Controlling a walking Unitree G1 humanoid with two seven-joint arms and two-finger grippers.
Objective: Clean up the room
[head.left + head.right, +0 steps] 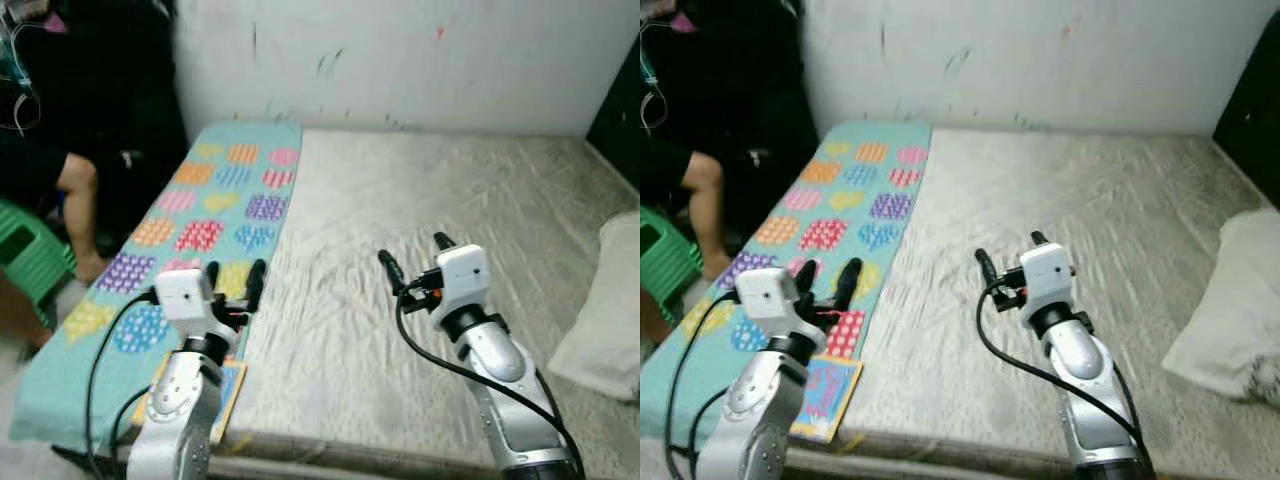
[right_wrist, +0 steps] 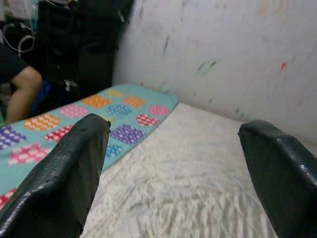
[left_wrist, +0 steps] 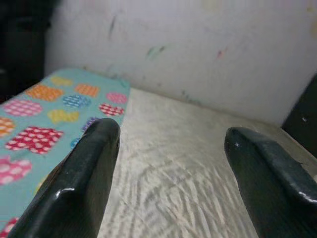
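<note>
Bedding covers most of what lies before the robot: a wide bed (image 1: 450,230) with a rumpled pale grey sheet, set against a scuffed white wall (image 1: 420,60). Along the robot's left edge of the bed lies a teal mat (image 1: 215,215) printed with dotted hearts and squares in many colours. A small colourful book (image 1: 825,395) rests flat on the near end of that mat, partly under the left arm. At the robot's right, a white pillow (image 1: 610,310) sits at the bed's edge.

The left gripper (image 1: 232,275) hangs above the seam where mat meets sheet, its two black fingers spread apart and empty. The right gripper (image 1: 415,252) hovers over the middle of the sheet, fingers likewise parted, grasping nothing.

Beyond the mat at far left, a person's bare knee (image 1: 80,175) shows beside a green plastic stool (image 1: 30,265).
</note>
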